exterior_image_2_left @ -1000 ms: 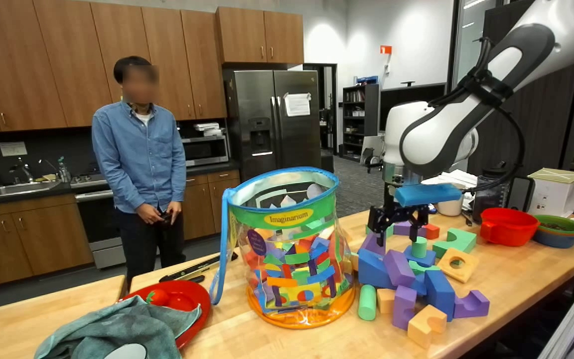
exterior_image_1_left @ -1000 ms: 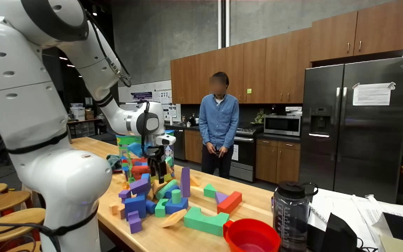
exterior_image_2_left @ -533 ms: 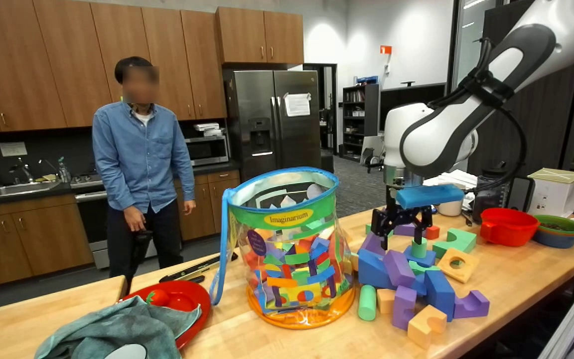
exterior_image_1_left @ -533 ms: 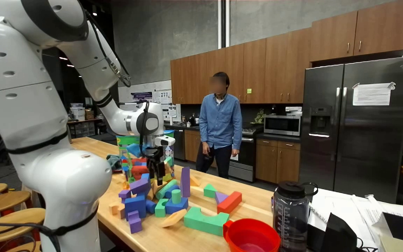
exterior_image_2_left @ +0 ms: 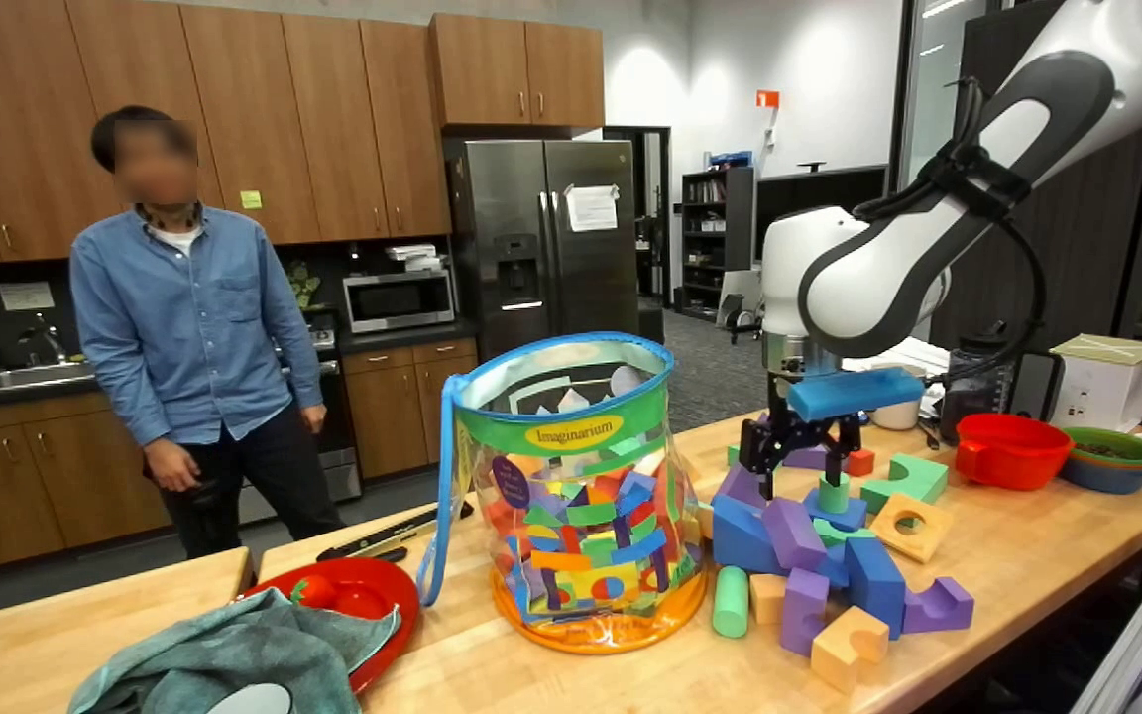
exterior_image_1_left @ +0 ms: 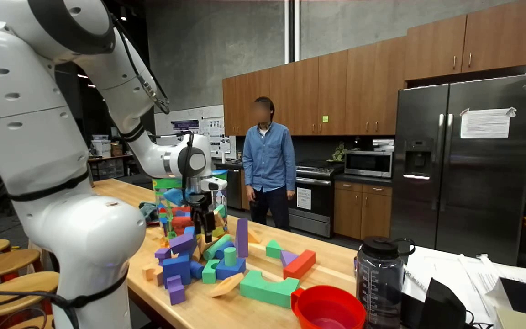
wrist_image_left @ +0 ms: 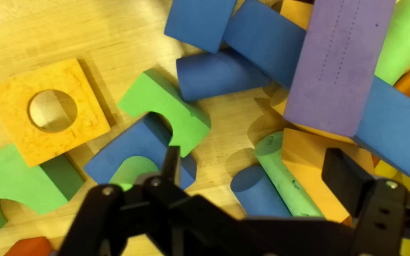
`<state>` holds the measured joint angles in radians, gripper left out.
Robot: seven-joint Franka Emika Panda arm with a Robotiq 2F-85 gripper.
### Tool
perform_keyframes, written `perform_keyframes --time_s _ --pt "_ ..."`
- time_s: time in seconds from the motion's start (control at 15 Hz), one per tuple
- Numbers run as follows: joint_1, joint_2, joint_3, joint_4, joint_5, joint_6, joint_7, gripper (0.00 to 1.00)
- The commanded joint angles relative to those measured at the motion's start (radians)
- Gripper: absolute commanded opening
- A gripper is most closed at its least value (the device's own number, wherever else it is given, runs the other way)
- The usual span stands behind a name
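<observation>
My gripper [wrist_image_left: 255, 163] hangs open over a heap of coloured blocks, its fingers wide apart and nothing gripped. Beneath the gap in the wrist view lie a blue cylinder [wrist_image_left: 260, 193] and a long green cylinder [wrist_image_left: 292, 177], side by side. An orange block [wrist_image_left: 315, 177] lies against the green one, partly under the right finger. Near the left finger a short green cylinder [wrist_image_left: 133, 170] stands on a blue block [wrist_image_left: 123, 151]; an exterior view shows this green cylinder [exterior_image_2_left: 834, 493] close to a fingertip, contact unclear. A purple block [wrist_image_left: 340, 71] leans across blue and orange pieces.
A clear bag of blocks [exterior_image_2_left: 571, 436] with a blue rim stands beside the heap. Past it lie a red plate [exterior_image_2_left: 388, 595] and a grey-green cloth [exterior_image_2_left: 224, 654]. A red cup [exterior_image_1_left: 329, 306] and a bottle [exterior_image_1_left: 380, 283] stand opposite. A person [exterior_image_1_left: 268, 160] stands behind the table.
My gripper has sunk slightly and shifted a little, still open. The person has lowered their hands and stepped to the left in both exterior views. The blocks look unmoved.
</observation>
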<state>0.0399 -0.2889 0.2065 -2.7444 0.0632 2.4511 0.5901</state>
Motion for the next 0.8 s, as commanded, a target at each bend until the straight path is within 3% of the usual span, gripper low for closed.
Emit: perform_keyframes --time_s 0.0,0.33,0.73 --pt "0.04 -0.007 -0.002 -0.001 0.032 0.095 -0.053 1.0" --pt "0.078 0.005 -0.001 0.012 0.08 0.197 -0.072 1.0" --pt "0.09 -0.012 -0.002 0.003 0.159 0.179 -0.072 1.0"
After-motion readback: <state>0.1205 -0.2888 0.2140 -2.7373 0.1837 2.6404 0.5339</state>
